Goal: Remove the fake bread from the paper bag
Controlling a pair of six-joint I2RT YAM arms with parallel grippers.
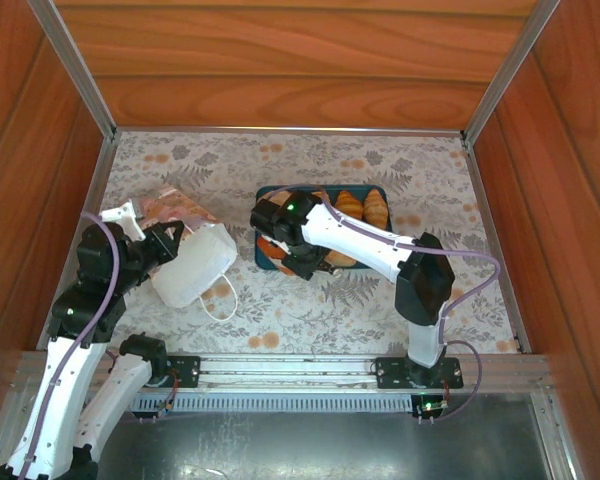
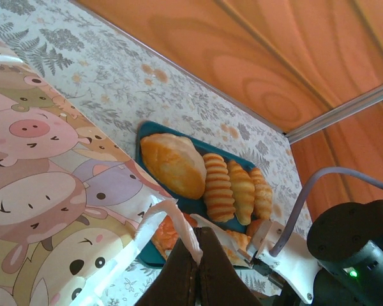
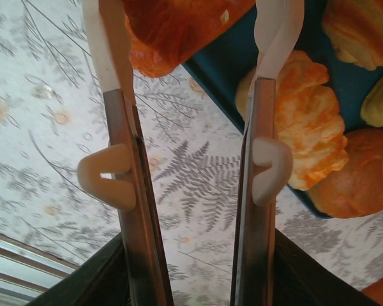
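Bread (image 3: 172,35) between right gripper (image 3: 190,19) spread fingers, grip unclear — left gripper (image 2: 198,255) pinching paper bag (image 2: 38,185) edge.

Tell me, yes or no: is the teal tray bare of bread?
No, an oval loaf and a ridged roll lie side by side in the teal tray in the left wrist view.

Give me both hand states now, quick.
Left hand: shut on the paper bag.
Right hand: fingers apart around a fake bread piece; grip cannot be told.
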